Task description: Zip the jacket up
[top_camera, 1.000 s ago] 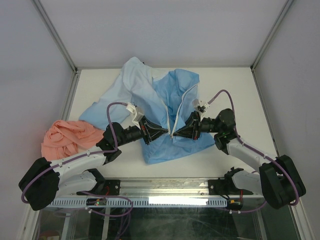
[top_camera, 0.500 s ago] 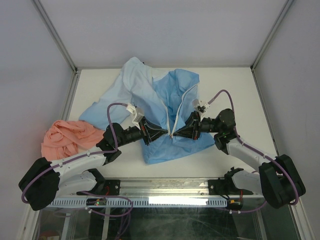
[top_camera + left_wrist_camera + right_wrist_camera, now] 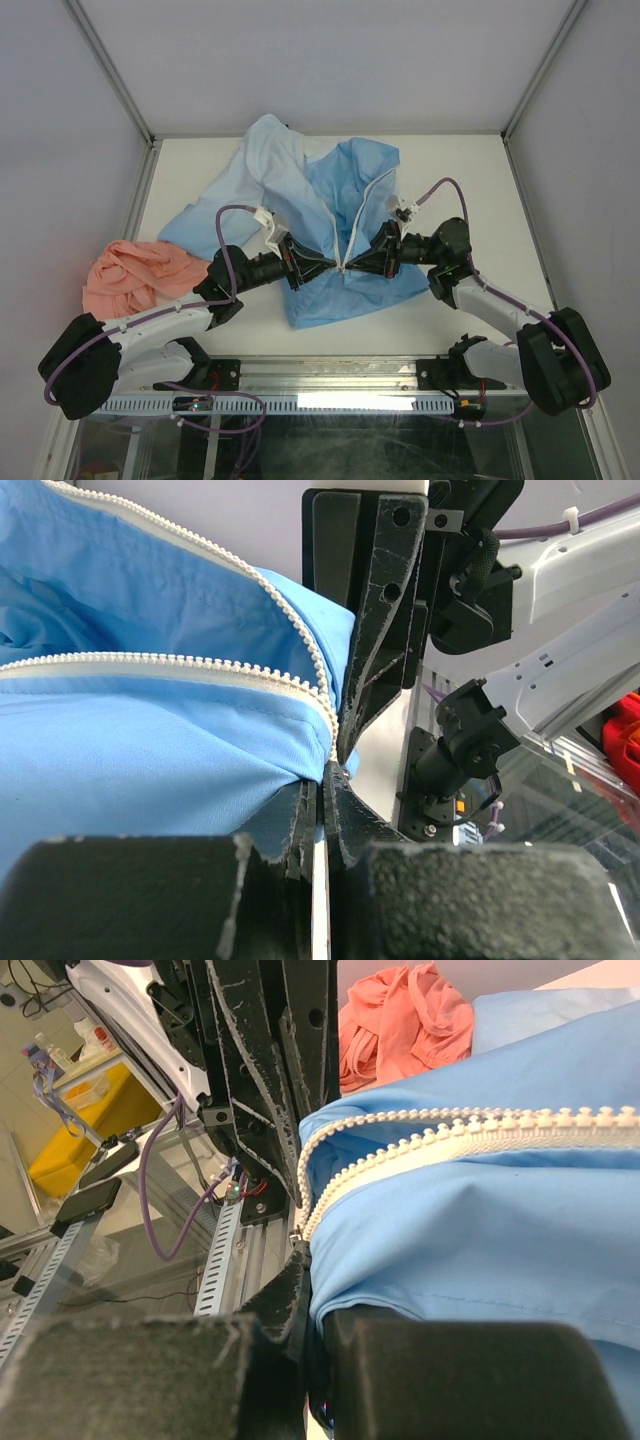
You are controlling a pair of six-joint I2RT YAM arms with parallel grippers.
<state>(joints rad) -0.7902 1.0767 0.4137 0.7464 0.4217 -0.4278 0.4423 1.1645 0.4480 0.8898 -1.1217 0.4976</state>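
The light blue jacket (image 3: 335,205) lies spread on the white table, front up, its white zipper (image 3: 362,215) open in a narrow V. My left gripper (image 3: 328,266) and right gripper (image 3: 357,266) meet tip to tip at the zipper's bottom end near the hem. In the left wrist view my left gripper (image 3: 326,772) is shut on the jacket's hem (image 3: 150,750) beside the zipper teeth (image 3: 170,666). In the right wrist view my right gripper (image 3: 310,1260) is shut on the other hem edge (image 3: 480,1230) below the teeth (image 3: 420,1135). The slider is hidden.
A salmon-pink garment (image 3: 135,275) lies bunched at the table's left edge and shows in the right wrist view (image 3: 400,1010). Enclosure walls stand on three sides. The metal rail (image 3: 320,400) runs along the front edge.
Both grippers' fingers have stayed shut on the jacket's hem at the zipper's bottom. The tips have come closer together. The jacket has barely shifted.
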